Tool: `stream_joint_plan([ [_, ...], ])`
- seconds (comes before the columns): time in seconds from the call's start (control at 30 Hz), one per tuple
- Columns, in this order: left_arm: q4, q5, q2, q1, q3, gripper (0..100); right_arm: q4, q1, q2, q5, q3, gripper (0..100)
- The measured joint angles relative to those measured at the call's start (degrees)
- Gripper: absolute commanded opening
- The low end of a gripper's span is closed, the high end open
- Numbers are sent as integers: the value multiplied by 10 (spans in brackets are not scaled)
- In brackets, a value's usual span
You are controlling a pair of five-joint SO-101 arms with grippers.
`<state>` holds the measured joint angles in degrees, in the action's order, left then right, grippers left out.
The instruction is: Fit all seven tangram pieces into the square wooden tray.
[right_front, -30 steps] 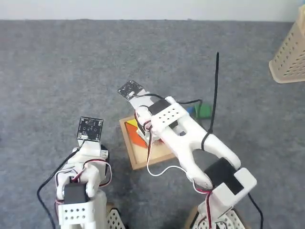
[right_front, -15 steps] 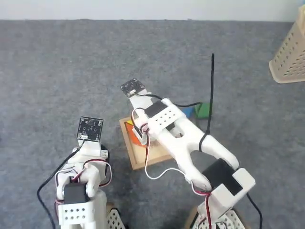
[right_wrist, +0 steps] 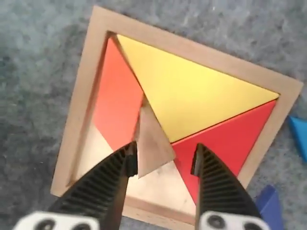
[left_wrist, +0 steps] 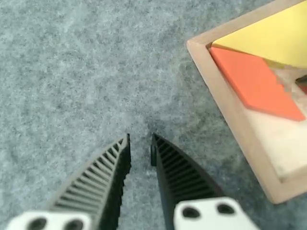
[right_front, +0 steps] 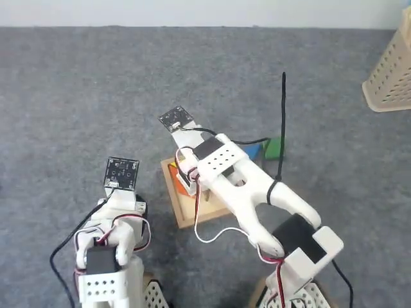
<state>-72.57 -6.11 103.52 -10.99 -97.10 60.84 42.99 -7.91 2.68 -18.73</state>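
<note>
Right hand [right_wrist: 163, 153], partly open, hovers over the wooden tray [right_wrist: 81, 120] holding yellow piece [right_wrist: 192, 91], orange piece [right_wrist: 117, 96] and red piece [right_wrist: 225, 139]. Left hand [left_wrist: 140, 143], narrowly parted, is at the tray's 9 o'clock over the worktop [left_wrist: 72, 62].

— What sort of place is this?
— A robotics lab bench or a hobbyist's work table; I cannot tell which. A white left arm [right_front: 109, 256] and right arm [right_front: 257, 192] stand side by side, with loose wires [right_front: 205, 236] and a bare circuit board [right_front: 121, 173] on each wrist
— And around them?
— A grey felt-like covering [right_front: 77, 83] on the table, a pale wall [right_front: 192, 13] behind, a beige perforated basket [right_front: 390, 70] at the far corner, and a square wooden tray [right_front: 171, 192] of coloured pieces between the arms
</note>
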Motion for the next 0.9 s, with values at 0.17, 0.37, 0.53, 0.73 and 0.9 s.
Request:
stream_joint_plan([
  [0.17,0,0,0,0,0,71,0,0,0,0,0,162],
  [0.37,0,0,0,0,0,71,9,-16,2,0,0,20],
  [0.53,0,0,0,0,0,71,14,-39,20,0,-2,6],
  [0.73,0,0,0,0,0,71,-25,-36,22,-24,-46,6],
  [0.9,0,0,0,0,0,71,-33,-33,7,-30,-46,6],
])
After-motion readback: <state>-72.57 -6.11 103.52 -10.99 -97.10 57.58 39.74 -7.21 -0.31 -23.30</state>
